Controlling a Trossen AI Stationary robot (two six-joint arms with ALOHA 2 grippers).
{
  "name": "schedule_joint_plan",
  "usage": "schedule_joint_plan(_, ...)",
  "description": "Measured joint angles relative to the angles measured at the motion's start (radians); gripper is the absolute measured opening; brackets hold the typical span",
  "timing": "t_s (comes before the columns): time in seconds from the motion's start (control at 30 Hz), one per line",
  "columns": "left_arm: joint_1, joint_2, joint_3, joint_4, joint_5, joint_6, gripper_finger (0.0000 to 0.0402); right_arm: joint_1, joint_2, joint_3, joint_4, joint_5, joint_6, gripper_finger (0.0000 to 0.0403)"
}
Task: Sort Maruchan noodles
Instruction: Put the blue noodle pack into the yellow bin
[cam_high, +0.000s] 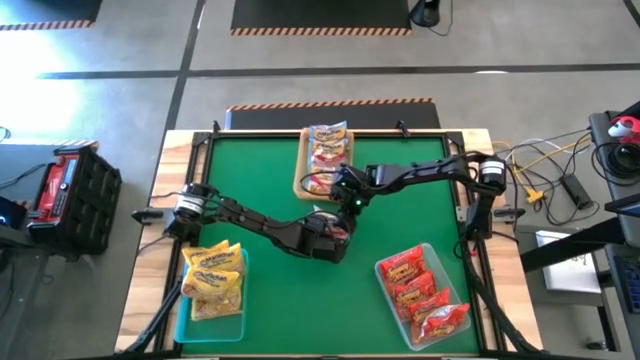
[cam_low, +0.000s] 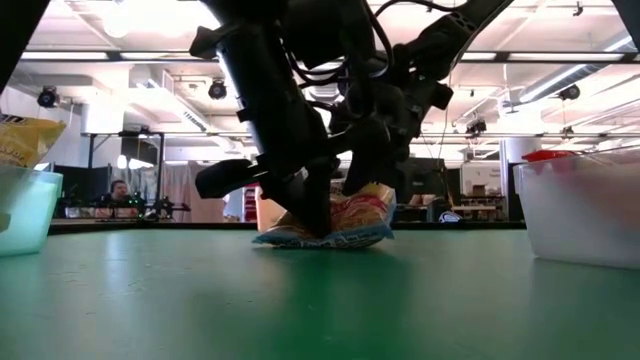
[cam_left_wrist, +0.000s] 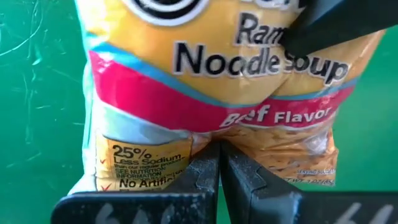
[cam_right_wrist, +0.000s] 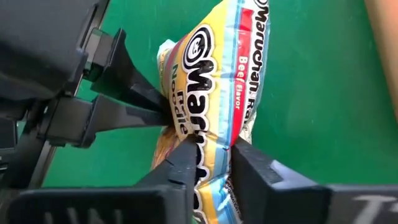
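One beef ramen packet (cam_right_wrist: 214, 81) mid-table (cam_high: 270, 170) is pinched at once by left gripper (cam_left_wrist: 219, 163) and right gripper (cam_right_wrist: 214, 155), both fingers clamped on it.

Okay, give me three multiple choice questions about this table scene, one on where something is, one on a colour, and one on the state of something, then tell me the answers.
1. Where does the tray of red noodle packets sit in the high view?
A. lower right of the green mat
B. top left
C. off the table

2. What colour is the band that carries "Beef Flavor" on the packet seen in the left wrist view?
A. green
B. pink-red
C. black

3. How is that packet being held?
A. lying untouched
B. by the left gripper alone
C. by both grippers at once

Answers:
1 A, the red packets show at the lower right of the mat.
2 B, the white lettering sits on a pink-red stripe.
3 C, the left gripper has its jaws pinched on the packet's edge, and the right gripper has its jaws closing around the same packet.
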Motion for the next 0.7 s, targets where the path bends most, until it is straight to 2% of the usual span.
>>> schedule_joint_plan(0.17, -0.008, -0.025, 0.008, 0.002, -0.022, -0.002, 0.0, 0.0, -0.027, -0.002, -0.019, -0.005, 0.0, 0.004)
schedule_joint_plan(0.4, -0.042, -0.111, -0.014, -0.012, -0.074, -0.003, 0.0, -0.004, -0.076, -0.002, -0.055, -0.027, -0.044, 0.0014)
schedule_joint_plan(0.7, -0.061, -0.17, -0.014, -0.038, -0.09, -0.014, 0.0, -0.025, -0.162, -0.002, -0.052, -0.037, -0.087, 0.0008)
